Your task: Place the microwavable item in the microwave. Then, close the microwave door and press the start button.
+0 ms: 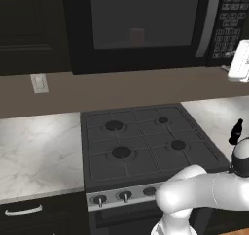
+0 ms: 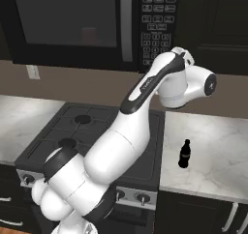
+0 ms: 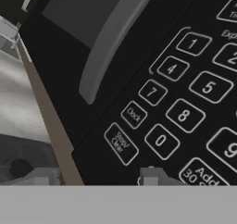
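Your end effector (image 3: 95,179) sits close against the keypad panel (image 3: 194,93) at the microwave's (image 1: 146,25) right side; only its fingertips (image 3: 150,177) peek up at the frame's bottom, so you cannot tell how wide it stands, and nothing shows between them. The microwave door (image 2: 68,25) is closed, its curved handle (image 2: 126,22) running vertically. Behind the glass, the red cup (image 1: 137,36) stands upright, low in the window. A cola bottle (image 2: 184,154) stands on the tabletop (image 2: 213,155) right of the stove (image 1: 146,142).

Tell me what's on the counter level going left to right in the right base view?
Marble counter → black stove → small cola bottle standing on the right-hand counter.
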Controlling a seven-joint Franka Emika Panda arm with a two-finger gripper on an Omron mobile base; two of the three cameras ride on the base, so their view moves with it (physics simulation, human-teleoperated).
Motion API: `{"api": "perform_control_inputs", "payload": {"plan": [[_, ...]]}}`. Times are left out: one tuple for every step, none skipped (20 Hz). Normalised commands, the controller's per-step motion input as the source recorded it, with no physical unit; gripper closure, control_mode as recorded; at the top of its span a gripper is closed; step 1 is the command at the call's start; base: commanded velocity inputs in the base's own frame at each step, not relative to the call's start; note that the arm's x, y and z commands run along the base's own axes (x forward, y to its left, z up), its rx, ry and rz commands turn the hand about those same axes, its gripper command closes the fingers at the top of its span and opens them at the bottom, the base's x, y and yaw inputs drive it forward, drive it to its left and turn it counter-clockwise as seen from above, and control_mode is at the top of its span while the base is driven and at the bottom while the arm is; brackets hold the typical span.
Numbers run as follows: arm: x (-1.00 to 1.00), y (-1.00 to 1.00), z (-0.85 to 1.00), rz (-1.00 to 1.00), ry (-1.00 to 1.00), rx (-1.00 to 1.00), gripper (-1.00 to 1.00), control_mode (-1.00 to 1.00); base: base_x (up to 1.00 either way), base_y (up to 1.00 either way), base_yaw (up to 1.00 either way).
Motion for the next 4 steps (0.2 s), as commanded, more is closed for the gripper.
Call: {"api": "perform_control_inputs", "payload": {"plan": [[0.18, 0.00, -0.20, 0.00, 0.00, 0.00, -1.00, -1.00, 0.00, 0.00, 0.00], [0.19, 0.00, -0.19, 0.00, 0.00, 0.00, -1.00, -1.00, 0.00, 0.00, 0.00], [0.17, 0.00, -0.18, 0.00, 0.00, 0.00, -1.00, -1.00, 0.00, 0.00, 0.00], [0.19, 0.00, -0.19, 0.00, 0.00, 0.00, -1.00, -1.00, 0.00, 0.00, 0.00]]}}
